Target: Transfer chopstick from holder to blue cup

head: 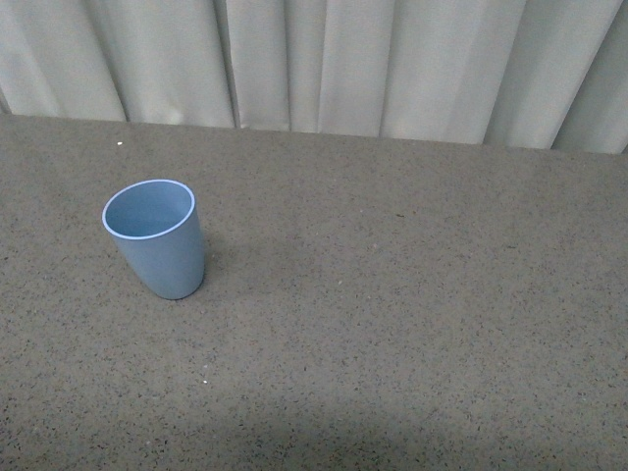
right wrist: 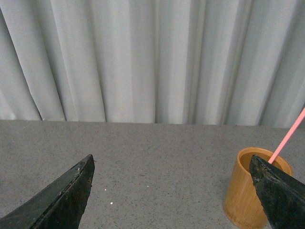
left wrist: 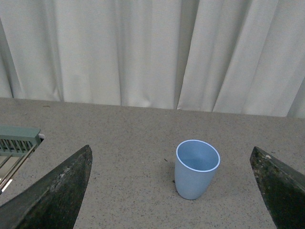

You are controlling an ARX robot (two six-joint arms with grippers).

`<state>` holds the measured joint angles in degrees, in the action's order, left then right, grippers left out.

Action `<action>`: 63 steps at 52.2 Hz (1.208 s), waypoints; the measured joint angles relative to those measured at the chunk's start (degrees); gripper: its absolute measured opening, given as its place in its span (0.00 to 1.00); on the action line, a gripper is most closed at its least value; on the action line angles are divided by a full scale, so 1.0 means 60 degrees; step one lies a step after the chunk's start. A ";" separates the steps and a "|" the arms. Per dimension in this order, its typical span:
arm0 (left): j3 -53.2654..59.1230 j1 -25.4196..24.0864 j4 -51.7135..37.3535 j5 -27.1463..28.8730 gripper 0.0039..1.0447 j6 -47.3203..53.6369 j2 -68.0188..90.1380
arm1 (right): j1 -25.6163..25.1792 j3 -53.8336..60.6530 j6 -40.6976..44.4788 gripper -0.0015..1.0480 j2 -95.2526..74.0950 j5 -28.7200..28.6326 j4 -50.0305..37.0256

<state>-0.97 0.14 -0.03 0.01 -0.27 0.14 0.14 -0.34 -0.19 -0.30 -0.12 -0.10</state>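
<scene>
The blue cup (head: 157, 237) stands upright and empty on the grey table, left of centre in the front view. It also shows in the left wrist view (left wrist: 196, 169), ahead of my open left gripper (left wrist: 171, 191) and between its fingers, some way off. In the right wrist view a salmon-pink chopstick (right wrist: 288, 137) leans out of a round bamboo holder (right wrist: 248, 191). The holder stands ahead of my open right gripper (right wrist: 171, 191), partly behind one finger (right wrist: 281, 195). Neither gripper shows in the front view.
A pale curtain (head: 324, 64) hangs along the table's far edge. A grey-green rack (left wrist: 16, 143) with metal bars sits at the edge of the left wrist view, beside the left finger.
</scene>
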 joint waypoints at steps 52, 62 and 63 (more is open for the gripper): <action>0.0000 0.0000 0.0000 0.0000 0.94 0.0000 0.0000 | 0.0000 0.0000 0.0004 0.91 0.0000 0.0000 0.0000; 0.0000 0.0000 0.0000 0.0000 0.94 0.0000 0.0000 | 0.0000 0.0000 0.0004 0.91 0.0000 0.0000 0.0000; 0.0000 0.0000 0.0000 0.0000 0.94 0.0000 0.0000 | 0.0000 0.0000 0.0000 0.91 0.0000 0.0000 0.0000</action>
<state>-0.97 0.14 -0.03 0.01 -0.27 0.14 0.14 -0.34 -0.19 -0.30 -0.12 -0.10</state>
